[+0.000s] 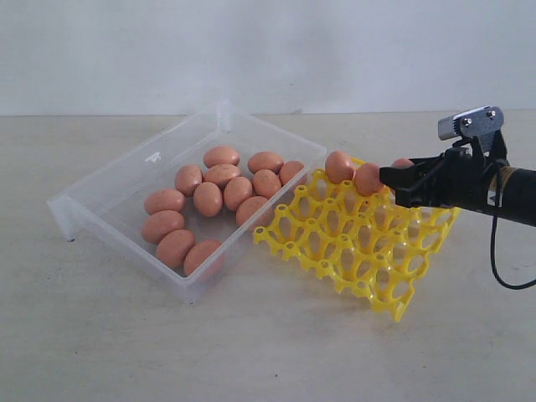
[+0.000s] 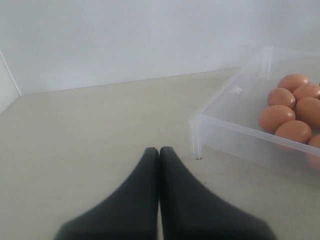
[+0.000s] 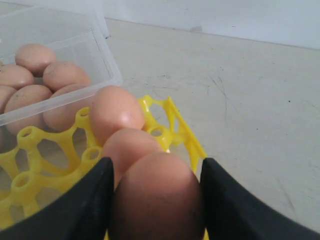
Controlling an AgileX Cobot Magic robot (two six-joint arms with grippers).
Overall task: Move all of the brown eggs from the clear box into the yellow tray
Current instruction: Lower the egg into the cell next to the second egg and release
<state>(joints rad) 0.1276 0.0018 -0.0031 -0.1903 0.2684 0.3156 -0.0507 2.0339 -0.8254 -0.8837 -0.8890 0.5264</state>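
Observation:
The clear box holds several brown eggs in a loose cluster. The yellow tray lies to its right, touching the box. Two eggs sit side by side in the tray's far row. My right gripper is shut on a third brown egg just beside those two, over the same far row; its black fingers press both sides. My left gripper is shut and empty, well above the table short of the box's corner. It does not show in the exterior view.
The tray lies flat on the table beside the box. Bare beige tabletop spreads in front of both containers. A white wall runs behind the table. A black cable hangs from the right arm.

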